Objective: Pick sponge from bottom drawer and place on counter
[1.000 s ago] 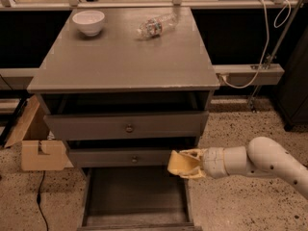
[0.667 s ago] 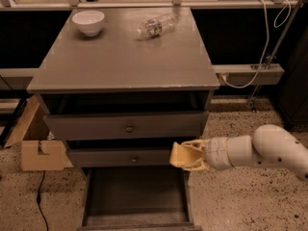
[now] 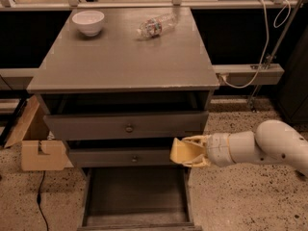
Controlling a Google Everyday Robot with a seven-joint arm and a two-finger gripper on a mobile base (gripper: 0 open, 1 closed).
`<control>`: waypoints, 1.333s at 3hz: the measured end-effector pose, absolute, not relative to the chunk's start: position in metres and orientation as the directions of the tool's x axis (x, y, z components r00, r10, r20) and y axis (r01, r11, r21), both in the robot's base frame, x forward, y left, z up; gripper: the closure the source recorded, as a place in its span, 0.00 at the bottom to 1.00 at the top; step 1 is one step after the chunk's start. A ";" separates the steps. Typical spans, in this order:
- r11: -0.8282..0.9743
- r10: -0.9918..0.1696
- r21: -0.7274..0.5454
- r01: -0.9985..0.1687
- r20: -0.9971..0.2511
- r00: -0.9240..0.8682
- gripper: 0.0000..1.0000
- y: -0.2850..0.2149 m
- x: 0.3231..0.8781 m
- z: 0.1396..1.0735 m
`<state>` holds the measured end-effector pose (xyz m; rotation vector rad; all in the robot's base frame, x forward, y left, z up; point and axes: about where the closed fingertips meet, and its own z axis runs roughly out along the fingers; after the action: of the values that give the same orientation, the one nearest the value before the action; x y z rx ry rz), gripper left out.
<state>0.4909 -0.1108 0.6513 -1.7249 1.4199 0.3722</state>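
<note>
- Your gripper [image 3: 189, 151] is clamping the yellow sponge [image 3: 180, 150] between its fingers, hanging in front of the middle drawer [image 3: 115, 157] at its right end.
- You're seeing the counter [image 3: 120, 64] carrying a white bowl [image 3: 88, 22] and a plastic bottle [image 3: 155, 26] lying near its far edge.
- Below, the bottom drawer [image 3: 137, 194] is sitting pulled out.
- That sponge is hovering above the drawer's right rim, well under the counter.

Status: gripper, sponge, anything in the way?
Gripper shut on sponge, at middle drawer front. Bottom drawer open below. Counter: bowl, bottle at back.
</note>
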 end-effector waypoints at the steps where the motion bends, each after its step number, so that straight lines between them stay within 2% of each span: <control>1: 0.012 -0.626 -0.493 -0.870 -0.682 0.378 1.00 -0.119 0.497 0.714; 2: 0.016 -0.623 -0.541 -0.841 -0.663 0.415 1.00 -0.125 0.512 0.787; 4: 0.067 -0.597 -0.533 -0.843 -0.699 0.395 1.00 -0.113 0.602 0.867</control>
<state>0.6015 -0.1126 0.8668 -1.6269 1.2983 0.3008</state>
